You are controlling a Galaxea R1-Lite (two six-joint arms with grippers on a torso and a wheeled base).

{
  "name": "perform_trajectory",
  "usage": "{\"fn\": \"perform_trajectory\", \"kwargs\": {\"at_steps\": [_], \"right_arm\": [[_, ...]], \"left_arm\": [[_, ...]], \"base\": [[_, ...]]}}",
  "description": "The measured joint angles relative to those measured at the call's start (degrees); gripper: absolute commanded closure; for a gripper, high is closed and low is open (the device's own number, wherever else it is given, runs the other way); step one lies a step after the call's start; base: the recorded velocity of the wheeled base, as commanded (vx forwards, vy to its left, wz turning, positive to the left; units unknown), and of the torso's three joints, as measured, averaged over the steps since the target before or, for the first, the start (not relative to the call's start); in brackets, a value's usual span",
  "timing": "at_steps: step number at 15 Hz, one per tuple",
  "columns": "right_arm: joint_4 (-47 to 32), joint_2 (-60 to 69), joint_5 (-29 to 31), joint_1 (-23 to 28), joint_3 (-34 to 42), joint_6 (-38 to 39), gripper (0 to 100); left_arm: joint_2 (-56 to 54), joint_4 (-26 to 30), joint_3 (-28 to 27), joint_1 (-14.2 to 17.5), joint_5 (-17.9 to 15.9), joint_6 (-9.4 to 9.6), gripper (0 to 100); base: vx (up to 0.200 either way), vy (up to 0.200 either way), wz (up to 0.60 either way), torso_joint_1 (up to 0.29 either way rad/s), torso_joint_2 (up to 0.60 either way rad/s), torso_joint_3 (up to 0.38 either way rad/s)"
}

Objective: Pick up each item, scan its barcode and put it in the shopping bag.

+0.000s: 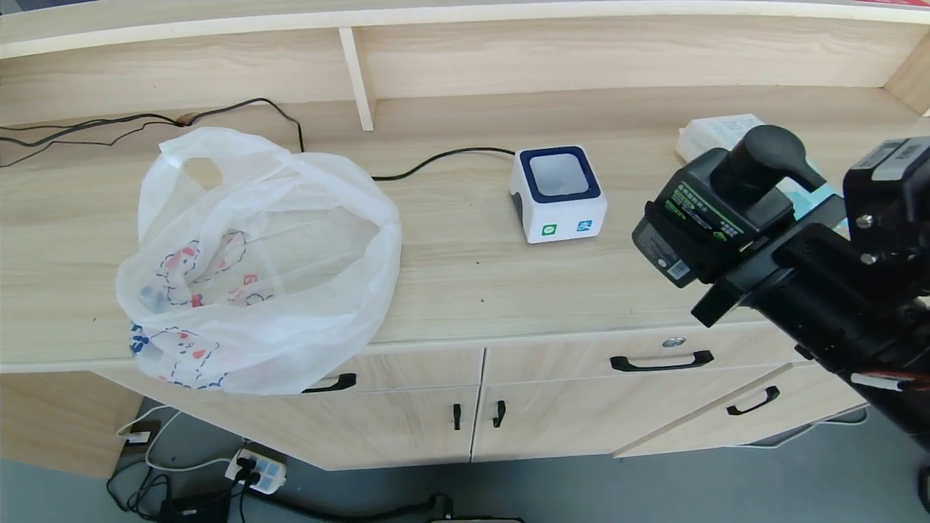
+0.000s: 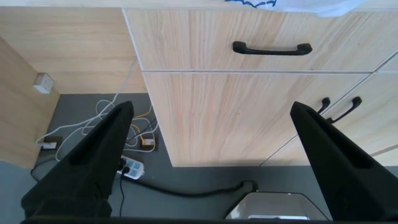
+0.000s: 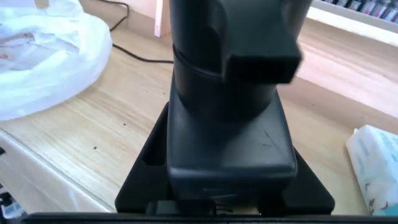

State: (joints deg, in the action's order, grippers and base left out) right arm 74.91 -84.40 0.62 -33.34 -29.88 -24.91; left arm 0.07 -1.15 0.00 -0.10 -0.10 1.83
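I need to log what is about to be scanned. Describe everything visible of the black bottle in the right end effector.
The black bottle looks like dark plastic, boxy in body, with a rounded black spout cap. Its label carries green print and a small white barcode patch. It is held tilted above the counter, right of the scanner, clamped by the right end effector.

shopping bag (image 1: pixel 261 254) was translucent white with a red-and-blue cartoon print. scanner (image 1: pixel 558 192) was white, navy frame, green and blue icons. item (image 1: pixel 708 218) was black, green label. tabletop (image 1: pixel 472 269) was pale woodgrain, drawer handles (image 1: pixel 661 362) black.
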Motion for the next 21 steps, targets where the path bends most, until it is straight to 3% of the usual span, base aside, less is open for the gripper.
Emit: {"fn": "perform_trajectory", "kwargs": {"at_steps": [5, 10, 18, 21], "right_arm": [[-0.1, 2.1, 0.2, 5.0, 0.8, 2.5, 100], [-2.1, 2.5, 1.1, 5.6, -0.4, 2.9, 100], [-2.5, 0.6, 4.5, -1.0, -5.9, 5.1, 100], [-2.6, -2.4, 4.5, -1.3, -6.9, 15.5, 100]], "left_arm": [[0.0, 0.0, 0.0, 0.0, 0.0, -0.05, 0], [0.0, -0.1, 0.0, 0.0, 0.0, -0.13, 0], [0.0, -0.1, 0.0, 0.0, 0.0, 0.09, 0], [0.0, -0.2, 0.0, 0.0, 0.0, 0.17, 0]], "base": [[0.000, 0.200, 0.00, 0.016, 0.01, 0.002], [0.000, 0.000, 0.60, -0.001, 0.00, 0.002], [0.000, 0.000, 0.60, -0.001, 0.00, 0.002], [0.000, 0.000, 0.00, 0.000, 0.00, 0.000]]}}
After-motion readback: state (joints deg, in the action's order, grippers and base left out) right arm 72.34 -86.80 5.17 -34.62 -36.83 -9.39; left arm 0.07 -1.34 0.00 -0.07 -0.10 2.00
